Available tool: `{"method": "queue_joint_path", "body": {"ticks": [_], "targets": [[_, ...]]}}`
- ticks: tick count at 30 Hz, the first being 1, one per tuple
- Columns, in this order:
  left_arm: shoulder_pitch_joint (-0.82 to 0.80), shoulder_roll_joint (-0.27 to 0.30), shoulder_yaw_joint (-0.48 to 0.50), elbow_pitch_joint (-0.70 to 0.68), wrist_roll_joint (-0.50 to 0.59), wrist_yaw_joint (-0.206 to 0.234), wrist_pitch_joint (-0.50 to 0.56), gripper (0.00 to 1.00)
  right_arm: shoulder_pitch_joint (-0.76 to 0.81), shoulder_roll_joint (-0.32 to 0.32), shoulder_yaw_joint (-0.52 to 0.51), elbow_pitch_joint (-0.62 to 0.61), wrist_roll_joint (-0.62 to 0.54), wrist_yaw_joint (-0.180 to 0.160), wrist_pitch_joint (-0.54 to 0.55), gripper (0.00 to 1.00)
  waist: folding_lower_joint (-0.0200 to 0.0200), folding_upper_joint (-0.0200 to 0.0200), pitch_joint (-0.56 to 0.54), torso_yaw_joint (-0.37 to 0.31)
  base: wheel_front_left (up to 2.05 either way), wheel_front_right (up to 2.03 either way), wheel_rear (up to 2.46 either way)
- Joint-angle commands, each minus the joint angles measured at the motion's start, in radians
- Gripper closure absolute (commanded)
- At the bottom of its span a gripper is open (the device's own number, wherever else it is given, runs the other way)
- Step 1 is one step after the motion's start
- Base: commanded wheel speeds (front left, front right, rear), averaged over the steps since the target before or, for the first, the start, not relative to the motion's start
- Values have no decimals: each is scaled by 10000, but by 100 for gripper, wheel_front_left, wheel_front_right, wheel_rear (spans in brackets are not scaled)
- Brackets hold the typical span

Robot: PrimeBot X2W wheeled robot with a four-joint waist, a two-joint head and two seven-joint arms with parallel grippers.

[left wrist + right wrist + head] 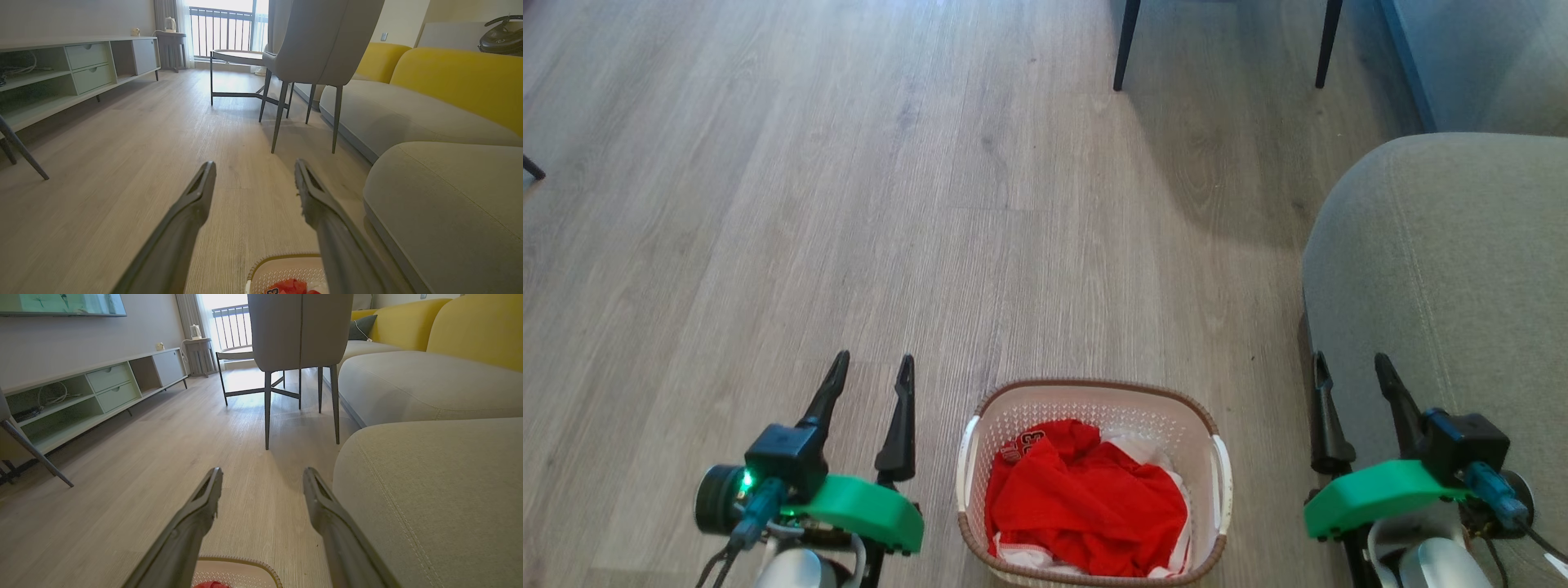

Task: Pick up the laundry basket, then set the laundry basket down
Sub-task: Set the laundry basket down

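- Far left in the head view, a thin dark furniture leg (533, 168) pokes in at the edge of the pale wood-plank floor (849, 204).
- The left gripper (874, 358) sits at the lower left with a green housing behind it. Its two long dark fingers point up the view and are spread apart. It's released, with only bare floor showing between the fingers, and it's just beside the basket without touching it.
- The left wrist camera looks across the room. There's a low pale-green TV cabinet (81, 69) with drawers along the left, a round coffee table (237, 57) near the balcony door, and a grey chair (322, 41) on thin dark legs.
- The laundry basket (1094, 382) is bottom centre in the head view, standing on the floor between the two grippers and apart from both. It has pinkish-beige perforated walls, a brown woven-look rim and white side handles (1223, 482). A crumpled red garment (1086, 498) fills most of it, with white fabric (1131, 447) peeking out around it. Both wrist views catch a bit of the rim at their bottom edge.
- The right gripper (1349, 358) is at the lower right and looks the same: fingers parted, gripping nothing, and clear of the basket's right handle.
- Far right is a rounded grey sofa seat (1445, 269), close beside the right gripper. The right wrist view shows yellow backrests (474, 326) behind it.
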Motion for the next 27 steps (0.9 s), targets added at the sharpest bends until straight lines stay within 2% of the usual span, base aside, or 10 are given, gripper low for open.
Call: {"method": "queue_joint_path", "body": {"ticks": [1, 27], "targets": [[-349, -60, 375, -375, -111, -52, -93, 0, -307, -55, 230, -257, -2, 58, -120, 0, 0, 0, -2, -2, 0, 0, 0], [-353, -60, 289, -257, -142, -81, -93, 0, -350, -55, 276, -165, -25, 58, -120, 0, 0, 0, -92, 0, 0, 0, 0]]}}
